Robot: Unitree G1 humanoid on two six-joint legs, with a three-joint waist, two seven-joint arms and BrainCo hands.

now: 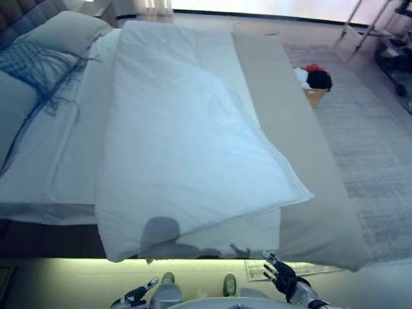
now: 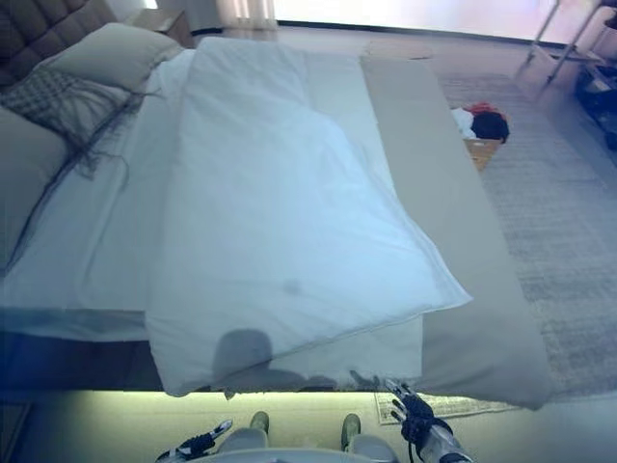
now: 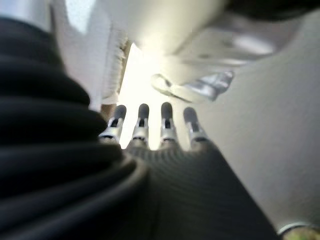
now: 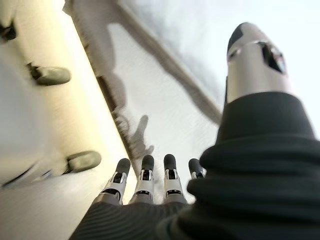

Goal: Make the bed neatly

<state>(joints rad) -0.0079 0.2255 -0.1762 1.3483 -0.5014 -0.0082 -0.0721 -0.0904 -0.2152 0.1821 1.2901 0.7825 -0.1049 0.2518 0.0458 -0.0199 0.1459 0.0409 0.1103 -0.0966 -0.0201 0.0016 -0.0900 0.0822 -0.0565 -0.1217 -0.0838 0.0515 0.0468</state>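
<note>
**Duvet folded on bed, both hands low & off it**

White duvet (image 1: 187, 141) lies crosswise over the bed (image 1: 51, 174), folded over on itself; top layer runs at a slant, its near right corner sticking out over the beige bedspread (image 1: 302, 161) that covers the bed's right side. Near edge of duvet hangs over the near side of the bed. White sheet shows bare to the left of the duvet. Pillows (image 1: 64, 32) at far left by the headboard, w/ a dark fringed throw (image 1: 32, 64) draped between them.

Left hand (image 1: 136, 296) at bottom edge of head views, below the bed's near side, apart from the duvet; fingers straight in its wrist view, nothing held. Right hand (image 2: 416, 413) also low, near the bedspread's near corner, fingers spread & straight, holding nothing, not touching the bedding.

Right of bed on the grey rug (image 1: 373, 148): small basket (image 1: 314, 82) w/ white, red & black items.
</note>
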